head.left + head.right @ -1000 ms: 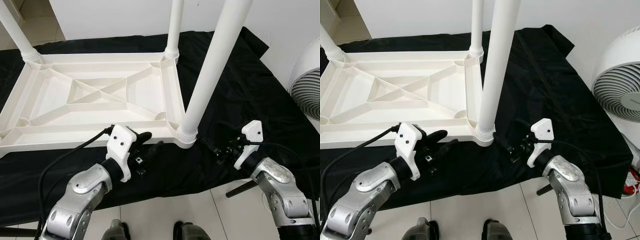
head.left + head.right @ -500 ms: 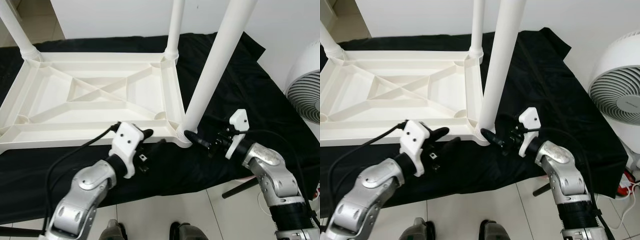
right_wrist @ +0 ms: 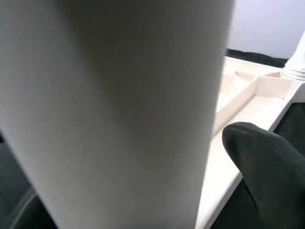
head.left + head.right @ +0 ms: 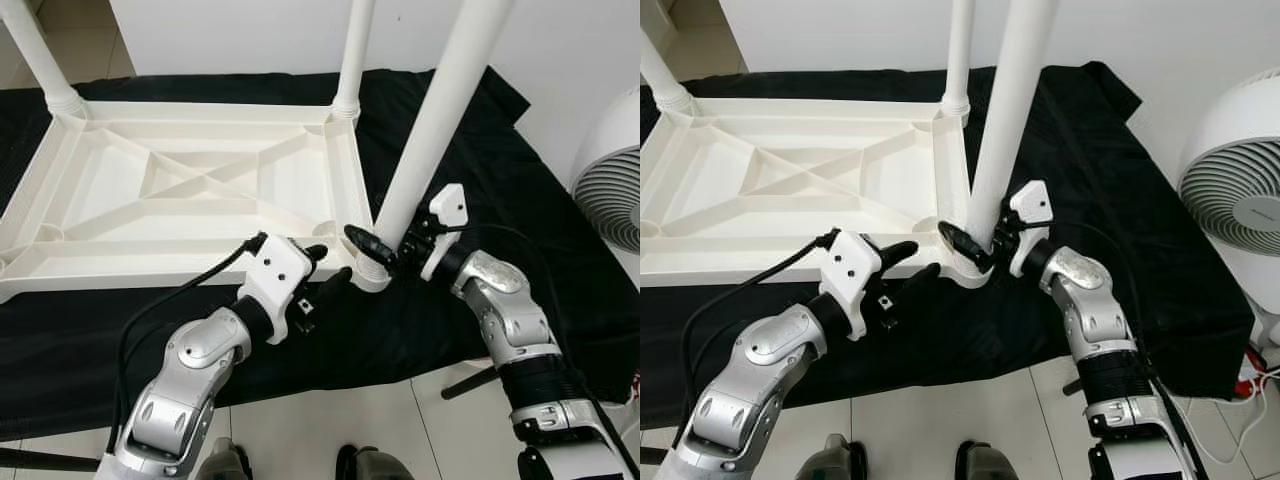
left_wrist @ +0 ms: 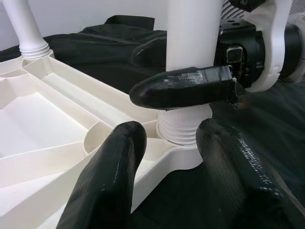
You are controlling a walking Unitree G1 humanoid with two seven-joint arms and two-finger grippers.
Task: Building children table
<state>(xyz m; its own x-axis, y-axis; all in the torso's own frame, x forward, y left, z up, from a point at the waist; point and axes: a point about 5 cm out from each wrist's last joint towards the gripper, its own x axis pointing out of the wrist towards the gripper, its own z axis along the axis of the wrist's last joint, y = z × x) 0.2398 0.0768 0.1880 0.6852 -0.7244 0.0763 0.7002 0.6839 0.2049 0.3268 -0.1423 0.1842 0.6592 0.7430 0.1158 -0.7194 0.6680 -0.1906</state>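
Note:
A white plastic table (image 4: 150, 262) lies upside down on a black cloth (image 4: 500, 160). Three legs stand up from it: a near right leg (image 4: 440, 120), a far right leg (image 4: 352, 50) and a far left leg (image 4: 40, 55). My right gripper (image 4: 385, 238) is open around the near right leg just above its ribbed collar (image 5: 183, 131). One finger (image 5: 186, 90) lies across the front and the other sits behind. My left gripper (image 4: 325, 268) is open at the table's near right corner, with its fingertips (image 5: 128, 138) on either side of the socket.
A white fan (image 4: 1240, 200) stands on the floor to the right of the cloth. Pale floor tiles (image 4: 380, 420) run along the cloth's near edge. A black cable (image 4: 190, 285) trails from my left wrist over the table's near rim.
My right gripper has swung left from the cloth onto the base of the near right leg. My left gripper has edged forward and right, up to the table's corner.

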